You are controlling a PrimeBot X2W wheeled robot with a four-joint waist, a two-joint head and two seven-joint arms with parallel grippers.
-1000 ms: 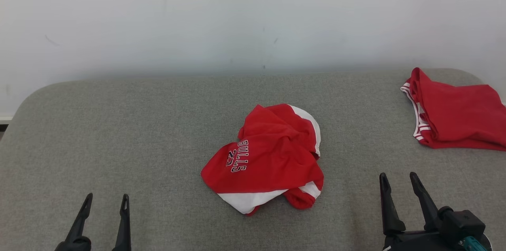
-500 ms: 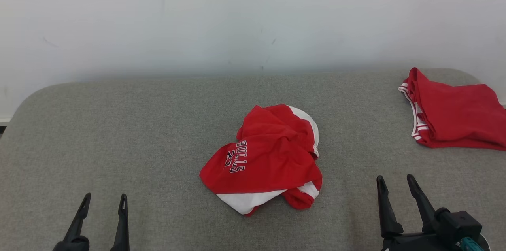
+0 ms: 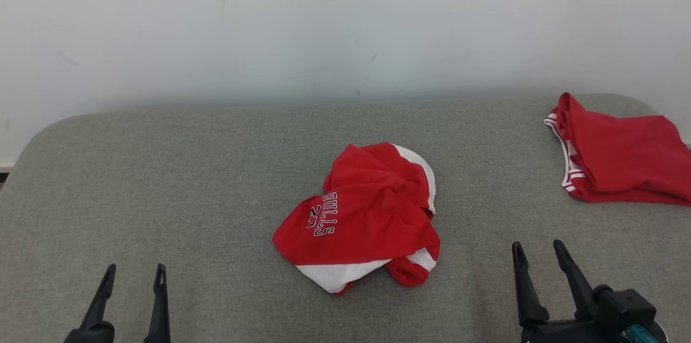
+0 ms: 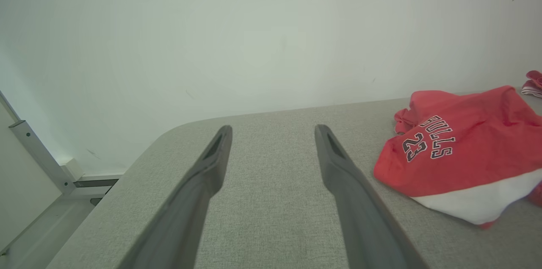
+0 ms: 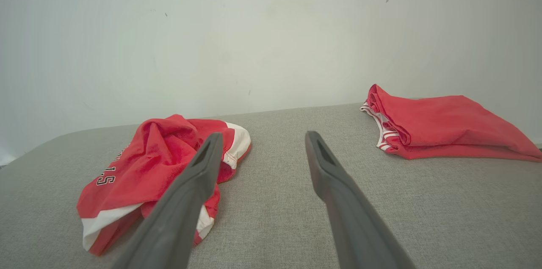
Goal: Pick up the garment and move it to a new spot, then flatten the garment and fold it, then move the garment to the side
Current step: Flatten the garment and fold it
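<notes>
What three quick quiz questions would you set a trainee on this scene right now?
1. True or false: the right gripper is shut on the crumpled garment.
2. What is printed on the crumpled garment? A: BULLS 23. B: LAKERS 8. C: nothing.
3. Fill in: the folded red garment lies at the far ____ of the grey padded surface, as the robot sees it.

Key
1. False: the right gripper is open and apart from the cloth.
2. A.
3. Right.
</notes>
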